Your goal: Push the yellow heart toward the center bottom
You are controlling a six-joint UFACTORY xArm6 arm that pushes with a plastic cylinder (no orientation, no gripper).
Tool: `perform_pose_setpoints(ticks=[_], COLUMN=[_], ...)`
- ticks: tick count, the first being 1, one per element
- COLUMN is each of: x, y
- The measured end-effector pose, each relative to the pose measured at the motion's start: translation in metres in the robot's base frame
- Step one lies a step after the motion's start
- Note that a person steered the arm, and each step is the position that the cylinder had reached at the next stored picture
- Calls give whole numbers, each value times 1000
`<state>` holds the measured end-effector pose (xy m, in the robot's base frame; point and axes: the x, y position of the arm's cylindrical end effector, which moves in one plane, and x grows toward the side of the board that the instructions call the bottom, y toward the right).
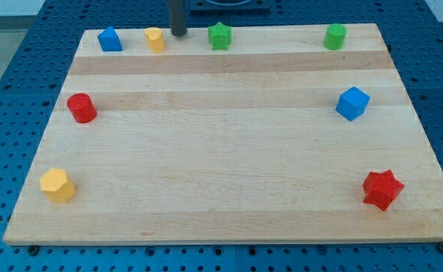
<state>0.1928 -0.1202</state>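
The yellow heart [155, 38] sits near the top edge of the wooden board [229, 151], left of centre. My tip [178, 34] stands just to the right of it, a small gap apart, between the heart and the green star [219, 35]. The rod comes down from the view's top.
A blue block [109, 39] sits left of the heart. A green cylinder [335, 36] is at the top right. A red cylinder [81, 108] and a yellow hexagon [57, 185] are on the left. A blue cube [352, 103] and a red star [382, 189] are on the right.
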Motion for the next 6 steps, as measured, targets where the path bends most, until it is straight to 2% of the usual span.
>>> perform_pose_setpoints(ticks=[1,2,3,4,5,6], x=[10,60,91,90,79,87], y=[-41,-30,13,10,-22,-33])
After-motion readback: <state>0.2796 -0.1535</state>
